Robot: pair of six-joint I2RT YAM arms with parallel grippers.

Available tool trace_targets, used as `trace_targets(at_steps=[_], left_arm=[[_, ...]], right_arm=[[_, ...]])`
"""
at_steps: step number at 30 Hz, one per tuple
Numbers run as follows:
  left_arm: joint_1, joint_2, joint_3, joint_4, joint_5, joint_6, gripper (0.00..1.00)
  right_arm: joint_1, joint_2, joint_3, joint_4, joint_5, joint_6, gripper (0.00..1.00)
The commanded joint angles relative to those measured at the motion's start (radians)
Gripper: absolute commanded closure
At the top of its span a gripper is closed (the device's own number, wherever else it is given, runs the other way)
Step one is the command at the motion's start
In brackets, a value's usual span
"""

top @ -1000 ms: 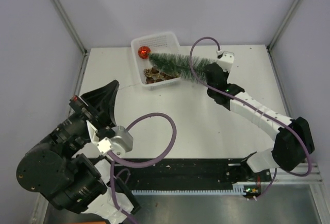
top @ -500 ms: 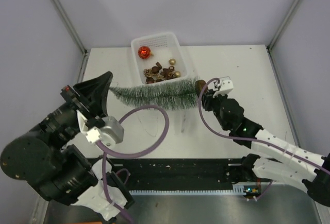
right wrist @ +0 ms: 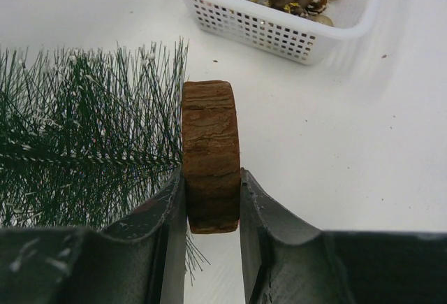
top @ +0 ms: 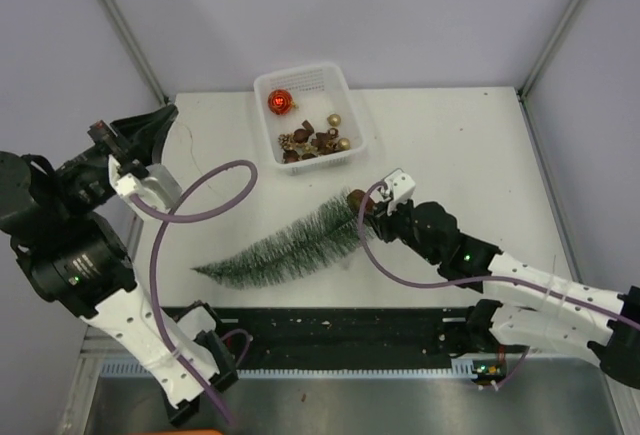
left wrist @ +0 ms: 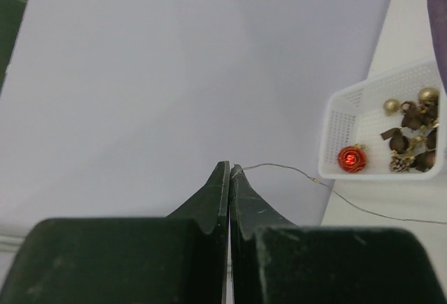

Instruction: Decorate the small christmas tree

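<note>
White desk (top: 450, 135): small christmas tree (top: 290, 250), swung off the basket (top: 268, 85), base (right wrist: 209, 154) between pinching right fingers (right wrist: 279, 234); left fingers (left wrist: 209, 199) clamp wire (left wrist: 279, 168) for draping.

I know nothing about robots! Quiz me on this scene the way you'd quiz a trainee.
1. True or false: the small christmas tree stands upright on the table.
2. Which part of it does the right gripper clamp? A) the tip B) the wooden base C) the bristles
3. Fill in: the red bauble lies in the white ____.

Key: 1 false, it is held sideways in the air. 2 B, the wooden base. 3 basket.
</note>
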Motion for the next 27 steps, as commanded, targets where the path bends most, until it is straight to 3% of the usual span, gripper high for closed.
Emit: trace_targets(at_steps=[1,3,4,5,6,7,10,11,15,18,22,25,27], left_arm=[[-0.117,0.017,-0.101,0.250,-0.044,-0.233,1.00],[-0.162,-0.016,-0.363,0.954,-0.262,-0.875,1.00],[-0.162,-0.020,-0.479,1.242,-0.293,-1.012,1.00],[-0.161,-0.009,-0.526,1.384,-0.262,-1.112,1.00],[-0.173,0.003,-0.536,1.413,-0.237,-1.159,1.00],[-0.193,0.000,-0.536,1.351,-0.249,-1.147,1.00],[-0.256,-0.023,-0.528,0.948,-0.340,-0.846,1.00],[-0.279,-0.020,-0.524,0.888,-0.349,-0.778,1.00],[-0.294,0.028,-0.492,0.776,-0.438,-0.833,1.00],[-0.300,0.057,-0.479,0.610,-0.456,-0.810,1.00],[-0.310,-0.021,-0.620,0.720,-0.456,-0.793,1.00],[-0.325,-0.061,-0.704,0.734,-0.462,-0.788,1.00],[-0.333,-0.085,-0.746,0.737,-0.459,-0.803,1.00]], right_arm=[[-0.002,-0.120,-0.015,0.027,-0.133,0.053,1.00],[-0.031,-0.171,-0.044,0.018,-0.207,0.103,1.00],[-0.052,-0.199,-0.066,0.016,-0.254,0.131,1.00],[-0.077,-0.238,-0.083,0.013,-0.288,0.156,1.00],[-0.113,-0.269,-0.103,0.010,-0.346,0.183,1.00],[-0.135,-0.310,-0.117,0.010,-0.389,0.214,1.00],[-0.150,-0.390,-0.140,0.004,-0.460,0.271,1.00],[-0.157,-0.407,-0.144,0.006,-0.507,0.295,1.00],[-0.173,-0.470,-0.184,0.110,-0.674,0.413,1.00],[-0.239,-0.486,-0.201,0.304,-0.851,0.556,1.00],[-0.382,-0.429,-0.230,0.669,-1.007,0.902,1.00],[-0.454,-0.319,-0.239,1.006,-1.032,1.140,1.00],[-0.465,-0.235,-0.206,1.136,-1.035,1.225,1.00]])
